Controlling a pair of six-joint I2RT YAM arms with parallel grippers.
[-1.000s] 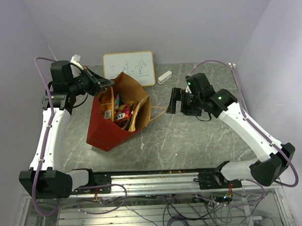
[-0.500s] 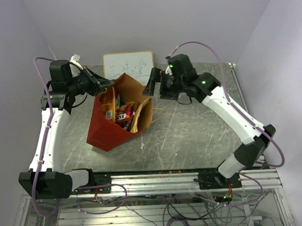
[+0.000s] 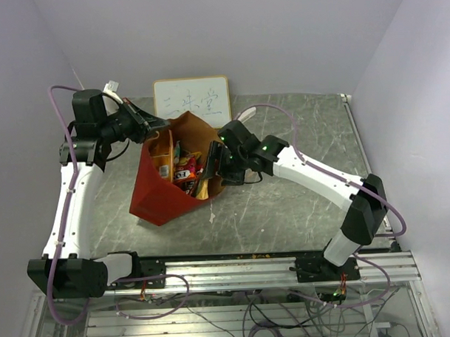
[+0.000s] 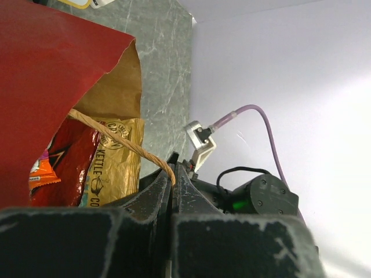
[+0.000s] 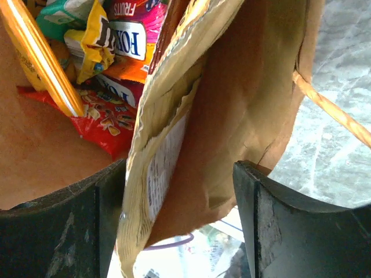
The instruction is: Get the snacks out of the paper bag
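The red paper bag (image 3: pixel 156 197) stands open at the table's left, its brown inside showing. The snacks (image 3: pixel 182 166) fill it: red, yellow, pink and orange packets. My left gripper (image 3: pixel 155 126) is at the bag's far-left rim. In the left wrist view it (image 4: pixel 172 174) is shut on the tan loop handle (image 4: pixel 122 142), beside a gold packet (image 4: pixel 116 168). My right gripper (image 3: pixel 212 163) is open at the bag's right rim. In the right wrist view it (image 5: pixel 181 174) straddles the brown bag wall (image 5: pixel 232 116) and a tan packet edge (image 5: pixel 162 168). A red packet (image 5: pixel 104 124) lies deeper in.
A small whiteboard (image 3: pixel 191 99) leans against the back wall behind the bag. The bag's other loop handle (image 5: pixel 330 113) hangs outside on the grey marbled table (image 3: pixel 300 203). A metal rail (image 3: pixel 236 268) runs along the near edge.
My right arm has swung left from the table's right side to the bag, and its open gripper now sits over the bag's right rim. The left arm has not moved.
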